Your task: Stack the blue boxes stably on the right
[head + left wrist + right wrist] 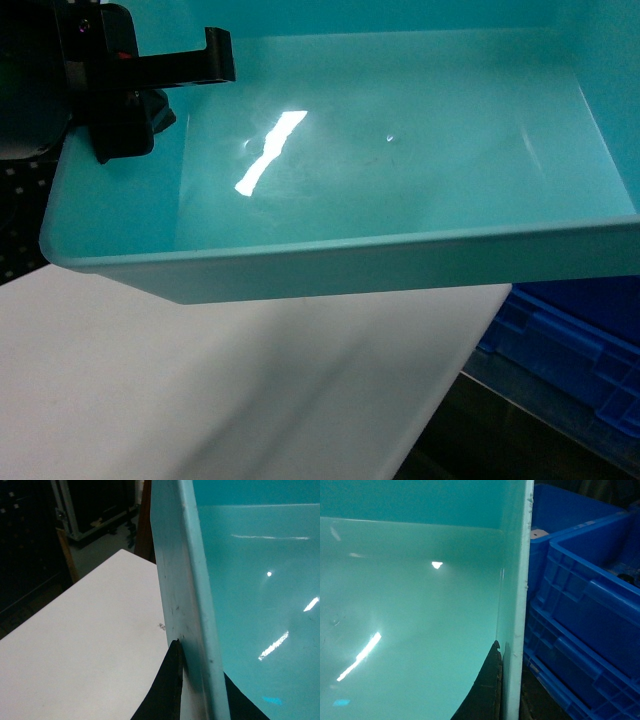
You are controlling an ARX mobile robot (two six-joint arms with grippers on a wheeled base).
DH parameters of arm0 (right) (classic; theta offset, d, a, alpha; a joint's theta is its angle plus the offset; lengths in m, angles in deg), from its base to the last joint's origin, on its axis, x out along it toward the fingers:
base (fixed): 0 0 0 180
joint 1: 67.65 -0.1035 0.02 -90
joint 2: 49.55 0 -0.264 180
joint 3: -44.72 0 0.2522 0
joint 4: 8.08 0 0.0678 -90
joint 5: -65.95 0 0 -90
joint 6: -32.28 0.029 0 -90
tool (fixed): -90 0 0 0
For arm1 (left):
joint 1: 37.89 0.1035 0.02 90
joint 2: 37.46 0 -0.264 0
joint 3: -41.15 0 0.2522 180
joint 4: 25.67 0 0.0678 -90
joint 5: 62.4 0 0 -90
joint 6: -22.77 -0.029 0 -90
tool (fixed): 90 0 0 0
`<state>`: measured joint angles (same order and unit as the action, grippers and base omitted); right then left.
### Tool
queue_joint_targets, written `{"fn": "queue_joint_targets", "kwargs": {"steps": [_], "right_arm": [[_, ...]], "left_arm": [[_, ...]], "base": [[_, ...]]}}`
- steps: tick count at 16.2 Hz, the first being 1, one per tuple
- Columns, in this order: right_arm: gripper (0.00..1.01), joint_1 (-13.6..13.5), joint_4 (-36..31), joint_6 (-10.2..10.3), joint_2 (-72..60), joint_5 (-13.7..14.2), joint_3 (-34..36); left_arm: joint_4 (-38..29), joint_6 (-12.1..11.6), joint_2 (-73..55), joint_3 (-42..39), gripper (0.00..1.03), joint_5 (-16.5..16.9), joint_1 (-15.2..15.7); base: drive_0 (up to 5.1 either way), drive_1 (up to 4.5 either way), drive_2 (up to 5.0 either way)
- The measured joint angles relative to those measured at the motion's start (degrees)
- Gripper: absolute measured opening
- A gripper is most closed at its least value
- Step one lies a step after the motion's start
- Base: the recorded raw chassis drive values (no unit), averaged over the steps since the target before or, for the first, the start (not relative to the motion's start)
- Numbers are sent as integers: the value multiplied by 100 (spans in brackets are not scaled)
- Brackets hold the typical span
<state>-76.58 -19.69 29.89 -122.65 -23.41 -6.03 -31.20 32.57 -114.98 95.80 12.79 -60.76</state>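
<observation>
One blue box (400, 180), a light turquoise tub with a glossy inside, fills most of the head view and hangs above the white table. My left gripper (120, 90) is shut on the tub's left wall. In the left wrist view that wall (192, 605) runs between one black finger (170, 685) outside and the other inside. In the right wrist view the tub's right wall (517, 580) stands upright, with my right gripper (512, 700) shut on it. Its inner finger (485, 690) presses against the wall; the outer finger is mostly hidden. The right gripper is out of the head view.
A white table (200, 380) lies under the tub's left part and ends at an edge (470, 350). To the right stand darker royal-blue ribbed crates (570, 360), stacked close beside the tub wall (590, 620). A dark equipment case (95, 505) stands beyond the table.
</observation>
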Motion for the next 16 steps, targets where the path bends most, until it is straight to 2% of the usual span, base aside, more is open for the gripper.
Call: {"fn": "queue_joint_targets", "kwargs": {"steps": [16], "right_arm": [[2, 0, 0, 0, 0, 0, 0]], "left_arm": [[2, -2, 0, 0, 5, 0, 0]], "base": [[-157, -157, -157]]}}
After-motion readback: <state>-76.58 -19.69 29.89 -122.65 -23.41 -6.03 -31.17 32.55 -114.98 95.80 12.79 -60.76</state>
